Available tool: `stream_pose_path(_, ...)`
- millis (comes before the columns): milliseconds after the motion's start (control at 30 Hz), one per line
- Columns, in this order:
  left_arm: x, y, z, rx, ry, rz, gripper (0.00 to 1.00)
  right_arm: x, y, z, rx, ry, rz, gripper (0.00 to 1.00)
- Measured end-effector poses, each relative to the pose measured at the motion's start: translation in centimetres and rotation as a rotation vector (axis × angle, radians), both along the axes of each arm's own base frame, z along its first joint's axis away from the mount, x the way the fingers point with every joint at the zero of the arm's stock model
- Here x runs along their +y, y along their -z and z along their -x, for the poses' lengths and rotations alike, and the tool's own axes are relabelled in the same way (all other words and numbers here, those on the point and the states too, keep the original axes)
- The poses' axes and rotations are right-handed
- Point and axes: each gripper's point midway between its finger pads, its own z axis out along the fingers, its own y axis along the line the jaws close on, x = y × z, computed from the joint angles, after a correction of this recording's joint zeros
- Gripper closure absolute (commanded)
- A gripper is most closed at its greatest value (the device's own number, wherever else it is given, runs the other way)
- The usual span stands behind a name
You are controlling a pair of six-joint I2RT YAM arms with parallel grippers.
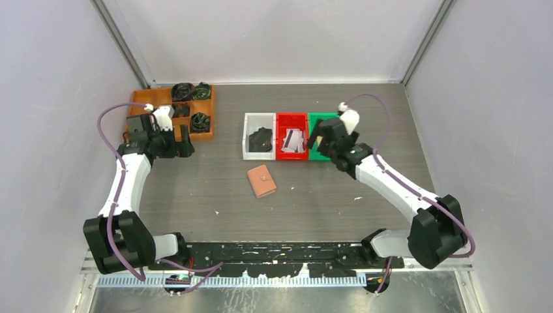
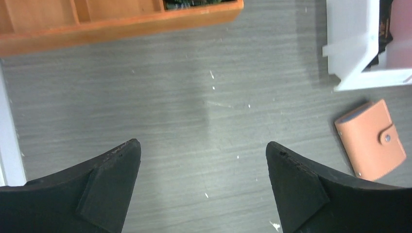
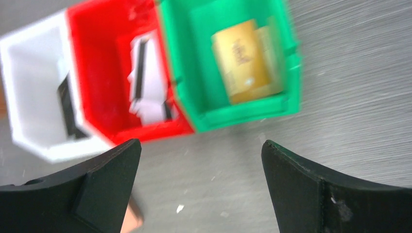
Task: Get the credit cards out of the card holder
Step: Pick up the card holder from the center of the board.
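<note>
Lying snapped shut on the desk (image 1: 339, 202), the light, soft-skinned card holder (image 1: 261, 181) likely wants pinching across its edges, both arms' jaws standing wide open and empty

On my overhead feed the two arms match. The left arm (image 1: 124, 189), based at seven o'clock, and the right arm (image 1: 391, 186), based at five o'clock, both have white link shells between bulky black joint housings. A purple cable (image 1: 104, 124) loops off the left one and a second purple cable (image 1: 385, 107) off the right. The black base rail (image 1: 274, 251) at six o'clock is flecked with pale marks. On my wrist feeds the left tool (image 2: 204, 150) and right tool (image 3: 199, 148) have matte black, wedge-shaped fingers (image 2: 111, 179) with a raised inner block.
</note>
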Motion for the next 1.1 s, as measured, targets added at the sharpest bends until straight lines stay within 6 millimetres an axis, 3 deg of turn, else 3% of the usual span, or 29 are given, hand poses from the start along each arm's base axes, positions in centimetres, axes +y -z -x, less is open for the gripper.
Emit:
stream_pose_path(233, -0.7, 1.0, 3.0, 0.106, 0.034, 0.030, 0.00, 10.6, 1.1, 3.7, 0.027, -0.284, 0.054, 0.01)
stream_pose_path(367, -1.2, 0.3, 3.8, 0.108, 0.048, 0.044, 0.00, 15.6, 4.1, 5.3, 0.085, -0.413, 0.104, 0.01)
stream_pose_path(500, -1.5, -0.7, 3.9, 0.093, 0.062, 0.059, 0.00, 19.1, 7.7, 7.0, 0.157, -0.514, 0.149, 0.01)
stream_pose_path(733, -2.1, -1.0, 4.3, 0.105, 0.081, 0.084, 0.00, 22.4, 10.3, 8.0, 0.203, -0.596, 0.181, 0.01)
stream_pose_path(1100, -2.6, -1.9, 4.4, 0.104, 0.098, 0.105, 0.00, 23.4, 13.0, 8.1, 0.248, -0.616, 0.211, 0.01)
